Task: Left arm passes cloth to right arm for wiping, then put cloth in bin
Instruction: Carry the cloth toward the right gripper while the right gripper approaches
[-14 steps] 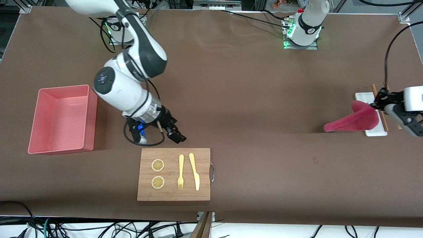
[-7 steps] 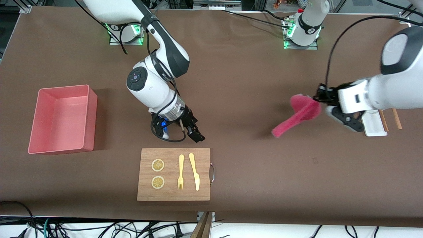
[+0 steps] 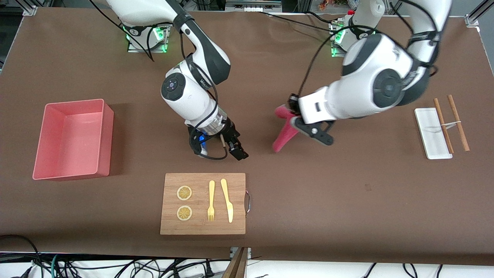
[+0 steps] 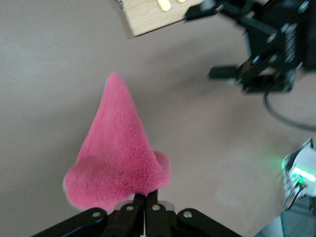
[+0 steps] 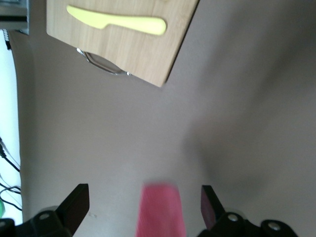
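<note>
The raspberry-pink cloth [image 3: 283, 133] hangs in the air over the middle of the table, pinched at its top by my left gripper [image 3: 291, 111], which is shut on it. In the left wrist view the cloth [image 4: 118, 153] droops from the closed gripper [image 4: 144, 200]. My right gripper [image 3: 236, 150] is open, high over the table beside the cloth and apart from it. In the right wrist view the cloth [image 5: 160, 210] shows blurred between the spread fingers of the right gripper [image 5: 143, 193]. The salmon-pink bin [image 3: 105, 139] stands at the right arm's end of the table.
A wooden cutting board [image 3: 202, 227] with two lemon slices, a yellow fork and a knife [image 3: 227, 200] lies nearer the front camera than the right gripper. A white tray [image 3: 432, 133] and two chopsticks [image 3: 458, 121] lie at the left arm's end.
The left arm has swung the cloth from over the white tray to the table's middle. The right gripper has moved toward the cloth, staying open.
</note>
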Tool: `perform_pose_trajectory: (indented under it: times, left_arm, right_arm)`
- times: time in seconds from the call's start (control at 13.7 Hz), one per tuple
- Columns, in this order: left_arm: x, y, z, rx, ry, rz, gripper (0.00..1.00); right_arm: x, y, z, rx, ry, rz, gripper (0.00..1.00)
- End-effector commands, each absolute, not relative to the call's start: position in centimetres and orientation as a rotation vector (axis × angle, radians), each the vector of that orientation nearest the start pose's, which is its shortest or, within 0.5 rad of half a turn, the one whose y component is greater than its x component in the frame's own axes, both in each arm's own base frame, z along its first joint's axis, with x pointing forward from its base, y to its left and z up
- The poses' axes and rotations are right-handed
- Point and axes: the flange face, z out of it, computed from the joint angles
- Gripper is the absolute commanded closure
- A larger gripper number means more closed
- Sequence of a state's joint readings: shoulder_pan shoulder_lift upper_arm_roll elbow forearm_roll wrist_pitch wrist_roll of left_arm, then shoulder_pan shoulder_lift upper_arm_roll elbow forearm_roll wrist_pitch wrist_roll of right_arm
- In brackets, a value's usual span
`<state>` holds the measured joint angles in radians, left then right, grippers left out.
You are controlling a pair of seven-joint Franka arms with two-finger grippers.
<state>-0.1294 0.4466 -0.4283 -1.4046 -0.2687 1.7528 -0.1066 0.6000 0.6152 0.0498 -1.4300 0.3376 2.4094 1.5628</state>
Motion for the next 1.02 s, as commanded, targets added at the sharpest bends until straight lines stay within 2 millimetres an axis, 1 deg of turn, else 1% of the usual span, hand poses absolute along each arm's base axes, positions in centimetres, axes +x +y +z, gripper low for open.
perform_pose_trajectory:
  times: [0.0, 0.07, 0.15, 0.22, 0.29, 0.36, 0.58, 0.73, 0.95]
  left_arm:
    - [59.6, -36.1, 47.0, -3.531, 0.501, 0.368, 1.0]
    - [59.6, -36.3, 47.3, -3.571, 0.472, 0.398, 1.0]
    - [59.6, -36.8, 47.0, -3.621, 0.443, 0.464, 1.0]
    - [59.8, -36.9, 46.9, -3.669, 0.406, 0.495, 1.0]
    - [60.2, -37.2, 46.6, -3.71, 0.367, 0.486, 1.0]
    - [60.4, -37.4, 46.3, -3.723, 0.332, 0.485, 1.0]
    - [60.5, -37.4, 46.2, -3.723, 0.326, 0.482, 1.0]
    - [60.5, -37.4, 46.4, -3.725, 0.328, 0.477, 1.0]
    - [60.6, -37.2, 46.3, -3.722, 0.324, 0.472, 1.0]
  right_arm:
    - [59.4, 46.2, 36.6, -2.265, 1.442, 0.16, 0.0]
    - [59.3, 46.3, 36.1, -2.277, 1.44, 0.166, 0.0]
    - [59.2, 46.5, 35.5, -2.289, 1.435, 0.17, 0.0]
    - [59.2, 46.5, 34.9, -2.299, 1.436, 0.173, 0.0]
    - [59.1, 46.6, 34.5, -2.311, 1.425, 0.174, 0.0]
    - [59.2, 46.5, 34.4, -2.316, 1.417, 0.17, 0.0]
    - [59.2, 46.6, 33.0, -2.328, 1.418, 0.172, 0.0]
    - [58.7, 47.3, 32.7, -2.339, 1.408, 0.18, 0.0]
    - [58.4, 47.6, 31.4, -2.361, 1.401, 0.187, 0.0]
